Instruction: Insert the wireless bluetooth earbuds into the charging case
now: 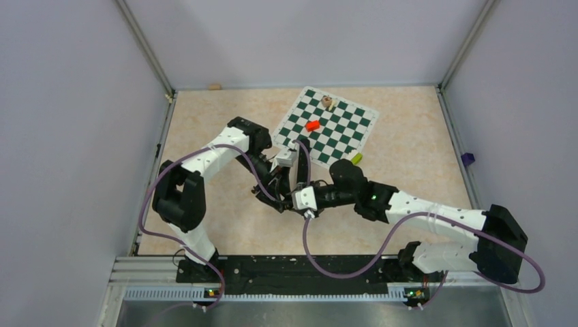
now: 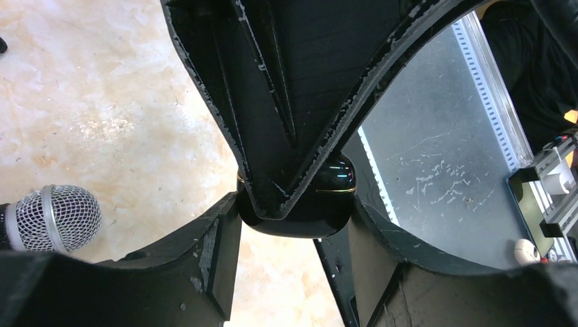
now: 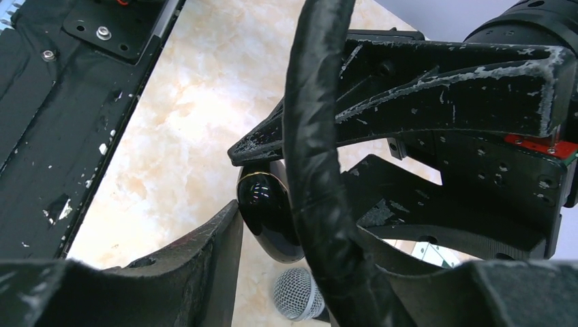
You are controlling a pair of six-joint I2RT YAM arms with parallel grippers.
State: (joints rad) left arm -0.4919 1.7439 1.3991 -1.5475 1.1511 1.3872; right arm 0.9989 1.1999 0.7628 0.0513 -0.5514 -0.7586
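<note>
Table (image 1: pixel 409 170): pale marbled top, walled on three sides.

Left arm (image 1: pixel 204 160) and right arm (image 1: pixel 436 214): both reach in to the middle of the table, and their ends meet just in front of the near corner of the checkered mat (image 1: pixel 341 133).

Left gripper (image 2: pixel 293 231): closed on the charging case (image 2: pixel 296 221). In the left wrist view its two fingers (image 2: pixel 211 266) press against opposite sides of the case.

Right gripper (image 3: pixel 303 225): its near finger (image 3: pixel 204 272) touches the side of the case. Its other finger is masked by a black wrapped cable (image 3: pixel 313 170) crossing the lens. I cannot tell whether this gripper is clamped or merely resting against the case. In the left wrist view, one tapered finger of this gripper lies across the top of the case.

Microphone (image 2: pixel 54 216): silver mesh head, lying on the table just beside the two grippers.

Charging case: glossy black and rounded, with a thin gold line around it. It is held between the two grippers at mid-table, and no opening shows in either wrist view.

Small items: a red piece (image 1: pixel 313 125) and a wooden piece (image 1: pixel 328 102) stand on the mat. A yellow-green block (image 1: pixel 356 158) lies at the mat's near edge.

Earbuds: too small to pick out with any certainty in the three views.
</note>
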